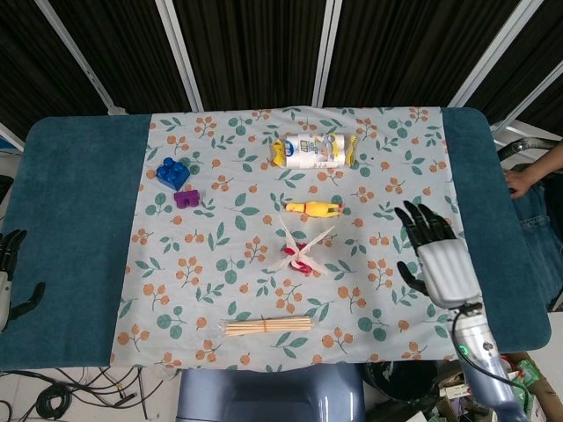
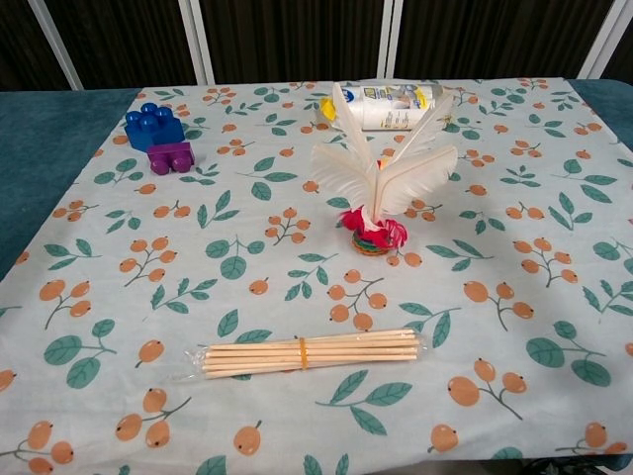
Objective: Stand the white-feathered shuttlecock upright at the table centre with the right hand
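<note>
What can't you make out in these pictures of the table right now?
- Yellow toy: chest view, hidden behind the shuttlecock feathers.
- Left hand: head view, cut off by the left edge.
- Right hand: out of the chest view.
- Bottle label: too small to read.
</note>
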Controlling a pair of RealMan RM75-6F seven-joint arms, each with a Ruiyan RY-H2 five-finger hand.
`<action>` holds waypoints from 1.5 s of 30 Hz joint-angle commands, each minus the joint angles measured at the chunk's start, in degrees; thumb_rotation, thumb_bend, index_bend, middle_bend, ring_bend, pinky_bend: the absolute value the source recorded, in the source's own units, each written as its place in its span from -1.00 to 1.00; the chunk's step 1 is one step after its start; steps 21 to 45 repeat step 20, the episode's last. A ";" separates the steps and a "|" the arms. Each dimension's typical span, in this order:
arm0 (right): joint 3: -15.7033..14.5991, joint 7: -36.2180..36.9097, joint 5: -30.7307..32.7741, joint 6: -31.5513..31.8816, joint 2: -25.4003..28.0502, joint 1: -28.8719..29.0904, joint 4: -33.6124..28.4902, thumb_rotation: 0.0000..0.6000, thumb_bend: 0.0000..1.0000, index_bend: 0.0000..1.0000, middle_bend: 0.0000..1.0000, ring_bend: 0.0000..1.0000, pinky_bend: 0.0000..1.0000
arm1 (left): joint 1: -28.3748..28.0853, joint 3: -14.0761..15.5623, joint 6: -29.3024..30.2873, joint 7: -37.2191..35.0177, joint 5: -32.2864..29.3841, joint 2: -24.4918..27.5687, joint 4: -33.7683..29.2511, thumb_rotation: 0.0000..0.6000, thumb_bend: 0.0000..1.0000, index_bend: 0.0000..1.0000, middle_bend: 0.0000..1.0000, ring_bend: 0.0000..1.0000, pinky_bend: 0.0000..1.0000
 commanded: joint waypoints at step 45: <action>-7.87 9.56 -7.60 12.58 -7.80 -15.45 22.54 1.00 -0.51 -1.00 -0.98 -0.91 -0.70 | -0.13 0.51 0.06 -0.97 1.52 0.29 0.06 1.00 -0.37 -0.92 -0.88 -0.98 -0.90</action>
